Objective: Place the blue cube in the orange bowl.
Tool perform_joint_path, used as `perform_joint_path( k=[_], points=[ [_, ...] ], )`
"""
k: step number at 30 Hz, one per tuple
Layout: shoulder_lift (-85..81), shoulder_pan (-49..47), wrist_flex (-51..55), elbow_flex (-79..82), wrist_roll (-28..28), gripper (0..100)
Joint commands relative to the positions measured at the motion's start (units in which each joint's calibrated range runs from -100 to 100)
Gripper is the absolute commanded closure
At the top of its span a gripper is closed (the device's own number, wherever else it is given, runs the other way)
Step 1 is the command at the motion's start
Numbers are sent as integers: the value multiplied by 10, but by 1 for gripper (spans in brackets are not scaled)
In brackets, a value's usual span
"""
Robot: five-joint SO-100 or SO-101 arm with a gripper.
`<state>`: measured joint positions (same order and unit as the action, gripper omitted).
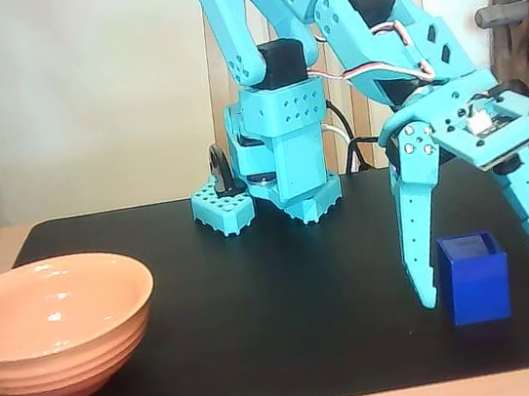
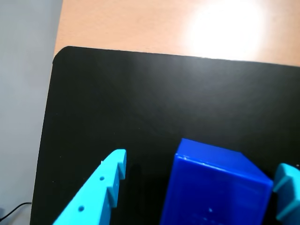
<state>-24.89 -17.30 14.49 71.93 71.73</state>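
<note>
claw: turquoise two-finger plastic claw point(image 1: 485, 275), lower right of the fixed view; fingers spread apart, one on each side of the cube, clamped on nothing
cube: small deep-blue glossy solid cube point(image 1: 475, 278), lower right of the fixed view, sitting on the worktop; in the wrist view point(image 2: 215, 187) it fills the bottom centre-right between the two fingers
contact: left finger point(image 2: 96, 194) shows a dark gap to the cube; right finger close, touch unclear
bowl: wide pale orange-peach ridged glossy bowl point(image 1: 57, 331), lower left of the fixed view, well apart from the cube, empty
worktop: black matte worktop point(image 1: 278, 295) over a light wooden top
step: positioning around the cube, judged
tip: lower a little so fingers sit at mid-height, centre the cube, close slowly on flat faces, lift straight
risk: off-centre squeeze may twist or push the cube away
</note>
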Motion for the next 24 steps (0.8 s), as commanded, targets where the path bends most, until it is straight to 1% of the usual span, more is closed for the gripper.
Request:
perform_joint_path(
  k=[1,5,8,18,21,24],
  points=[
    [-37,3,-19,17,11,65],
    [-63,3,-19,43,15,64],
    [-68,3,-20,50,38,65],
    [-67,1,-31,51,44,64],
    [-59,-4,-31,52,61,64],
    [-52,-5,-31,52,64,65]
  ],
)
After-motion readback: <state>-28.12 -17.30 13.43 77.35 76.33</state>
